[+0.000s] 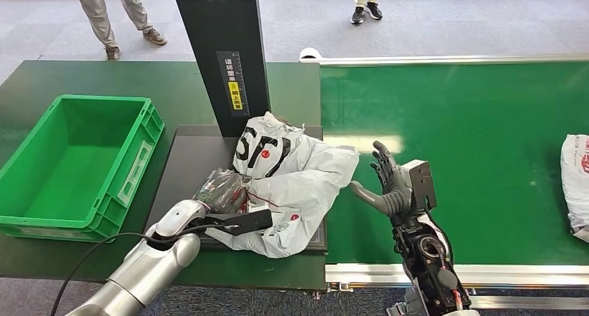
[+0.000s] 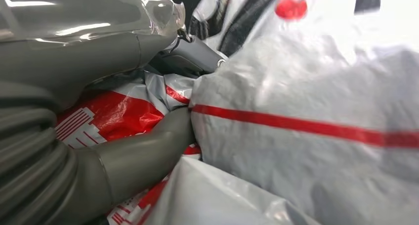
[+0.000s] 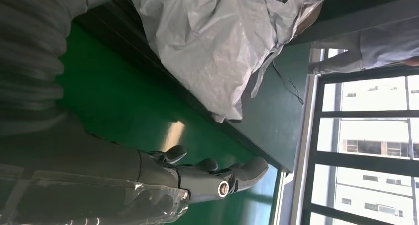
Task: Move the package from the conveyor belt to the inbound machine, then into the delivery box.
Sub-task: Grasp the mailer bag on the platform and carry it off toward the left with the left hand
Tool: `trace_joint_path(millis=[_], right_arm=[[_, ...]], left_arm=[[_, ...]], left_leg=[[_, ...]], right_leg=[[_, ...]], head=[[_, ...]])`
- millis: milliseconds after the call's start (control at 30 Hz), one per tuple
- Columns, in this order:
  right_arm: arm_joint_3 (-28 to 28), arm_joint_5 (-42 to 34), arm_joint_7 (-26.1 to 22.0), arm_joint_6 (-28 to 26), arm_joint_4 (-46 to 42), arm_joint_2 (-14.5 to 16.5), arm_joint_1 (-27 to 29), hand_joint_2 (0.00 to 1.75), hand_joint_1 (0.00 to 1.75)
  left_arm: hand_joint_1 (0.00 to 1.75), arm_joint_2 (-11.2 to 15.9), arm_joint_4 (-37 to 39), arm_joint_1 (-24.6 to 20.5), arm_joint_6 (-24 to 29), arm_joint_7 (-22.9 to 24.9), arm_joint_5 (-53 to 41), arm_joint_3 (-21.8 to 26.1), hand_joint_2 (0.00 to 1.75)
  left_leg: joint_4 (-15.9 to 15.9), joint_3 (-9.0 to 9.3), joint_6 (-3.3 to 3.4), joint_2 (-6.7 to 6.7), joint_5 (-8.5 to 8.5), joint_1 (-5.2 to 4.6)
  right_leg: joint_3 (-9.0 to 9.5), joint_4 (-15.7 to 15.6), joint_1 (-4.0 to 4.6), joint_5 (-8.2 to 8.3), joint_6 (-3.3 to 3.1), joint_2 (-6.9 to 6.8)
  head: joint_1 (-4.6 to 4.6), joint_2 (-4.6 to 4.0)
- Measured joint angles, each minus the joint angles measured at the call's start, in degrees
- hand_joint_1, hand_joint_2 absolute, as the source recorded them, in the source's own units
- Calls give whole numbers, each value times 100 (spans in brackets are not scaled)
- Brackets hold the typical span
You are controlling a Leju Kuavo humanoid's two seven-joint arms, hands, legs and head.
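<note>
Resting on dark platform [image 1: 187,160]: white package [image 1: 295,173].

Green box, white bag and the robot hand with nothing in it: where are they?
Green box [image 1: 28,219]: head view, its near rim.
White bag [image 1: 305,170]: head view, its crumpled middle.
Right robot hand [image 1: 386,185]: head view, its palm, beside the bag.

– How many packages?
– Two: one white package [image 1: 292,184] on the inbound machine [image 1: 187,156], a second package [image 1: 575,184] at the conveyor belt's [image 1: 472,121] edge
– Boxes?
– One green delivery box [image 1: 76,167]
– People?
– Two pairs of legs, one pair [image 1: 114,14] left, another pair [image 1: 367,0] right
</note>
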Motion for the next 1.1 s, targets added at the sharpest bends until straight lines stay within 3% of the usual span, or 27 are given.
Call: trace_joint_path(millis=[333,633,800,933,1100], right_arm=[[-3,-113,-61,-38,-70,-3,16,175,0],[-3,-128,-74,-46,-70,-5,18,175,0],[2,-237,-169,-85,-70,-55,31,175,0],[2,-258,-192,-122,-70,-66,56,175,0],[6,-217,-237,-131,-70,-49,83,175,0]], left_arm=[[175,-78,-567,322,2077,-308,-208,374,175],[175,-81,-733,408,2337,-342,-320,475,175],[175,-35,-1147,613,3336,-322,-939,812,175],[175,32,-1327,689,3526,11,-1569,1088,175],[175,221,-1287,656,3547,621,-2399,1829,175]], left_leg=[[0,-10,0,0,0,0],[0,-11,0,0,0,0],[0,-15,0,0,0,0],[0,-18,0,0,0,0],[-1,-18,-1,9,1,2]], right_leg=[[-12,0,0,0,0,0],[-12,0,0,0,0,0],[-15,0,0,0,0,0],[-17,0,0,-1,0,0],[-23,0,2,0,-1,7]], head=[[0,1],[-1,1],[1,1],[0,0],[-1,0]])
